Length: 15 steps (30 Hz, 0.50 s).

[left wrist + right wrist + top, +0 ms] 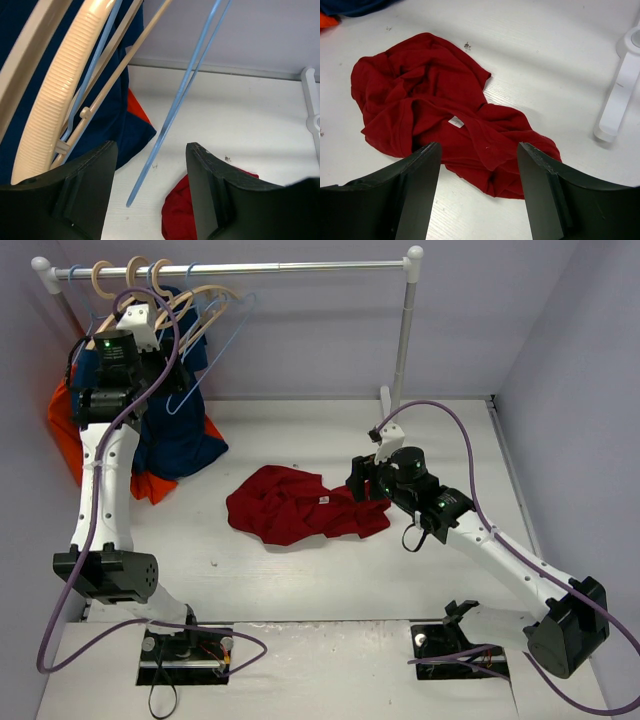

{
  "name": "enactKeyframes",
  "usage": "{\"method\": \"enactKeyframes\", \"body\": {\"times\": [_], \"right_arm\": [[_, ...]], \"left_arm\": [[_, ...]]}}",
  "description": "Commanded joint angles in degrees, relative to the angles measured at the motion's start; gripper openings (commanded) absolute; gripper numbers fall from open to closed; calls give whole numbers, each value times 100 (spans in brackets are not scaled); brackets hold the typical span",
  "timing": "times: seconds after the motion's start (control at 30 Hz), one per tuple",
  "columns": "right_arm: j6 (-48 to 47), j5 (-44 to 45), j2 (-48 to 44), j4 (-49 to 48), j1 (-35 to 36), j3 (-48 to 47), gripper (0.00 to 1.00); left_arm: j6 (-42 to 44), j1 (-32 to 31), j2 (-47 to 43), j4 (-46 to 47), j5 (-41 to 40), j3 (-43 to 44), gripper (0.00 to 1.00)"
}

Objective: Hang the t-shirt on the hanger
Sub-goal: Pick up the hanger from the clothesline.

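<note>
T-shirt, dark red, lies in a crumpled heap mid-tabletop. It is well apart from the hanger, the thin lt-blue wire one hooked on the rail at rear L w/ pale wooden hangers, a navy shirt and an orange garment. From above, L arm reaches up to the rack while R arm stretches low to the heap's R edge. That looks like a split of work, prob. one arm for the hanger, the other for the cloth.

L wrist view: left hand, fingers apart & gripping nothing, looks up past the blue wire, which runs diagonally across the gap. Whether the wire sits within the fingers' reach can't be told. A ribbed pale hanger and navy cloth crowd the L side, so singling out the wire looks the tricky bit.

R wrist view: right hand, also spread wide & empty, hovers over the shirt's near edge. The white neck label is just ahead, so the hand is prob. lined up on the collar, a sensible grip for threading a hanger. Nothing hung yet.
</note>
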<state>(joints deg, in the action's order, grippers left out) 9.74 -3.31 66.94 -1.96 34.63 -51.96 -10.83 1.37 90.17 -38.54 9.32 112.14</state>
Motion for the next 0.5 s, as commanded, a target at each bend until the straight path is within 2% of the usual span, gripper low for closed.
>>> {"method": "enactKeyframes", "body": {"times": [0.0, 0.33, 0.47], "right_arm": [[-86, -38, -172, -297, 26, 11, 63], [-95, 6, -93, -270, 26, -24, 63], [-95, 41, -76, -270, 17, -7, 63]], "left_arm": [[-60, 57, 18, 488, 228, 27, 56], [20, 48, 282, 637, 632, 45, 55], [28, 57, 326, 673, 703, 54, 42]]}}
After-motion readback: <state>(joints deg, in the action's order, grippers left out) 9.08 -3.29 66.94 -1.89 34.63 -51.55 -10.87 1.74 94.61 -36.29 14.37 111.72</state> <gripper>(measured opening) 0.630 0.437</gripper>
